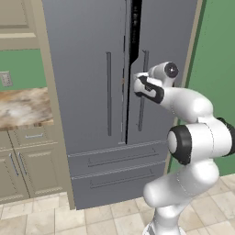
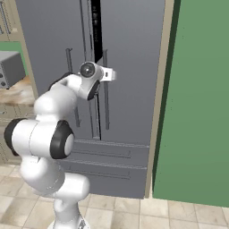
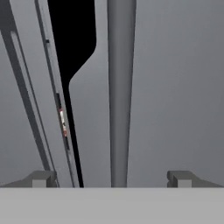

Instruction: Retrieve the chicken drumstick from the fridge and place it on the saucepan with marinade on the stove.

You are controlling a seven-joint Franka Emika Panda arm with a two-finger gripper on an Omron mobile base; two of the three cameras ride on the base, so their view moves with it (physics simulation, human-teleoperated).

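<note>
A white robot arm reaches toward a tall grey fridge (image 1: 92, 92) with two upper doors and two drawers below. The claw (image 3: 111, 178) is spread wide and holds nothing. Its two dark fingertips (image 3: 41, 178) stand one on each side of the long upright bar handle (image 3: 121, 87) of the right door, which runs straight ahead between them; the pictures do not settle whether either tip touches it.

The right door is shut. Just left of the handle, a narrow dark strip runs between the two doors, wider toward the top. On that strip, ahead and to the left of the claw, sits a tiny red and white speck (image 3: 63, 123), too small to identify. The left door's handle (image 1: 109, 94) hangs further left of the claw.

Far to the left of the claw, beige cabinets (image 1: 27, 165) carry a marbled countertop (image 1: 23, 108). To the right stands a green wall (image 2: 201, 103). The floor (image 1: 92, 220) is pale tile.
</note>
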